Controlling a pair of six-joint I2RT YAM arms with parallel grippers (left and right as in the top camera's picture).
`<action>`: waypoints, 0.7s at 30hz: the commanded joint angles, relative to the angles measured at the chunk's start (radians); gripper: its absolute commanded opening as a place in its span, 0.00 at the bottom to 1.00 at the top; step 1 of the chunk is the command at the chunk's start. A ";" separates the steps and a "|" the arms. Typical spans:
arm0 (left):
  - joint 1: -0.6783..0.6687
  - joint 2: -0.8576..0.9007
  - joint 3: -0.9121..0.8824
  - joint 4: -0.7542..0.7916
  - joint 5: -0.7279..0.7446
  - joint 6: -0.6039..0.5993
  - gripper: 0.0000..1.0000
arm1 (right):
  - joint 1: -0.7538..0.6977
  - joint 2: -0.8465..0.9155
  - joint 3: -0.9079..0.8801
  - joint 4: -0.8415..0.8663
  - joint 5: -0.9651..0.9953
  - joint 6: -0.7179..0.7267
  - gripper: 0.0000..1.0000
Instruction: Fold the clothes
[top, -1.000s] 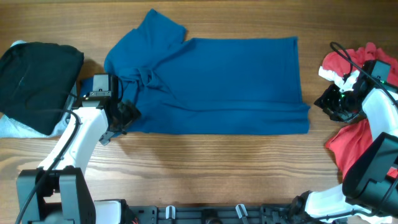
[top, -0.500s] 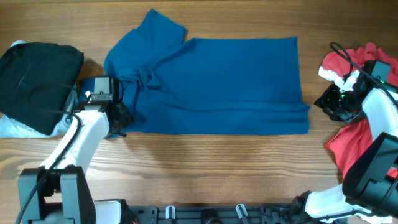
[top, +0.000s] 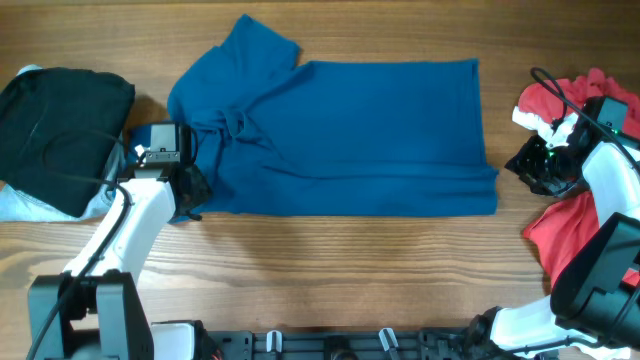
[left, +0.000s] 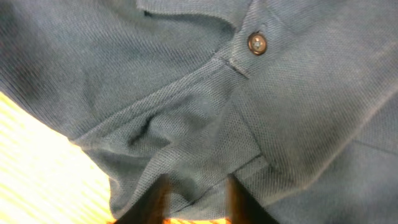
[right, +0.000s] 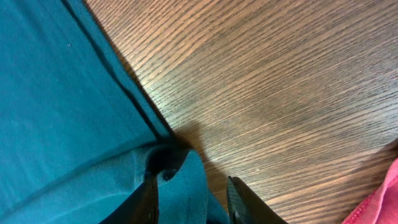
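Shirt (top: 350, 135), dark blue, lies spread flat across the surface (top: 330, 260). My left jaws stand parted astride its collar-end edge, cloth between them. My right jaws sit at its near right corner with nothing between them.

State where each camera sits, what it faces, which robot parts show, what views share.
Overhead: above the wooden table, looking down at the blue polo shirt; left arm and right arm show.
Left wrist: on left gripper, close over shirt's button; own fingers below.
Right wrist: on right gripper, facing shirt edge and table; own fingers below.
Shared: the shirt, in all three.
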 joint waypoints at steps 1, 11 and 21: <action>0.004 -0.037 -0.006 -0.008 0.016 0.020 0.45 | 0.002 0.005 0.000 -0.001 -0.013 0.001 0.36; -0.014 0.053 -0.006 0.013 0.035 0.070 0.53 | 0.002 0.005 0.000 0.000 -0.013 0.001 0.36; -0.029 0.045 -0.006 -0.002 -0.030 0.084 0.04 | 0.002 0.005 0.000 0.001 -0.013 0.001 0.36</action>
